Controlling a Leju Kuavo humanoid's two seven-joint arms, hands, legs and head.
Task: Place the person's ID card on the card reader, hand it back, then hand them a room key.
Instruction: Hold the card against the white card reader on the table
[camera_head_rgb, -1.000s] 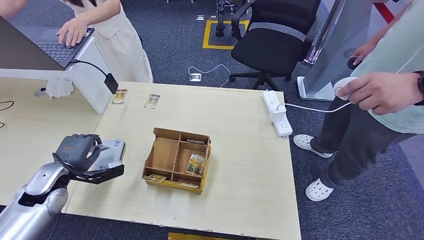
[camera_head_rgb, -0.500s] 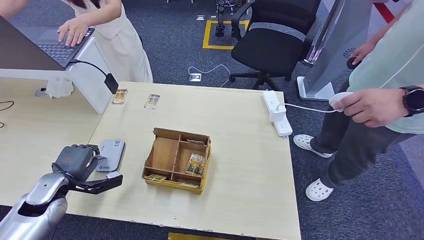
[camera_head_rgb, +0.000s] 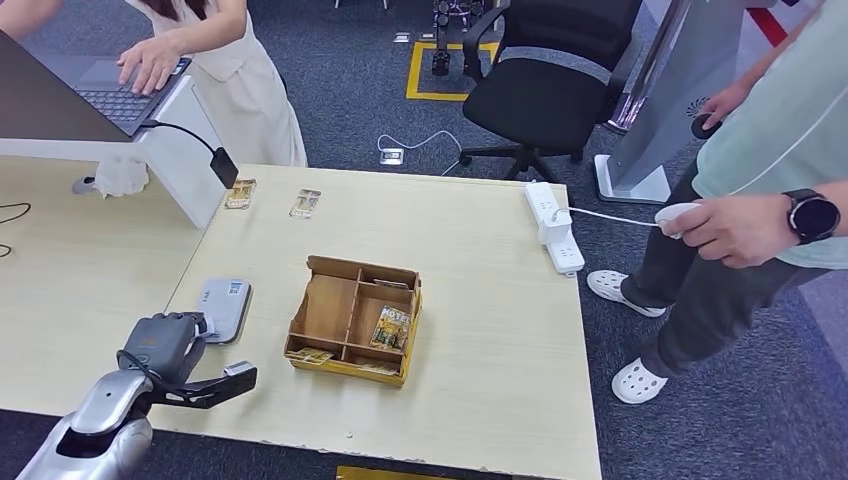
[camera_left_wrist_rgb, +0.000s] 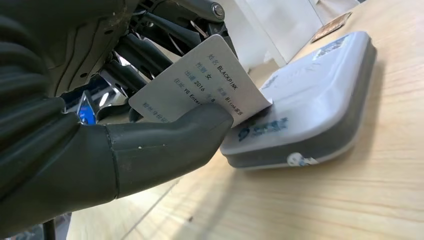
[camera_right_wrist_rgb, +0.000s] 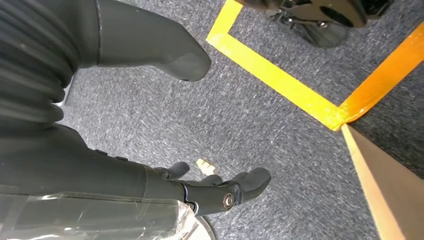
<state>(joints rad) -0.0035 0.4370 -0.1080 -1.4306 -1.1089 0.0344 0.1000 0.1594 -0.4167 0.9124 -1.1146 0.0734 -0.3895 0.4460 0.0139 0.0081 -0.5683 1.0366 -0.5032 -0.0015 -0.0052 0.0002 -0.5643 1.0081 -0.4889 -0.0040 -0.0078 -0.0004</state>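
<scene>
My left hand (camera_head_rgb: 165, 345) pinches the ID card (camera_left_wrist_rgb: 200, 82) beside the card reader (camera_head_rgb: 224, 296), ready for returning; my right hand (camera_right_wrist_rgb: 200, 187) hangs loosely spread, holding nothing.

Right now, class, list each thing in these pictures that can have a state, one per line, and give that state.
Left robot hand: pinches the ID card.
ID card: held, tilted, one corner over the card reader's edge.
Card reader: lying flat on the table, nothing on top.
Right robot hand: holds nothing, fingers apart, hanging over the floor.
Wooden organiser: open-topped, cards in some compartments.
Laptop: open, a person typing.
</scene>
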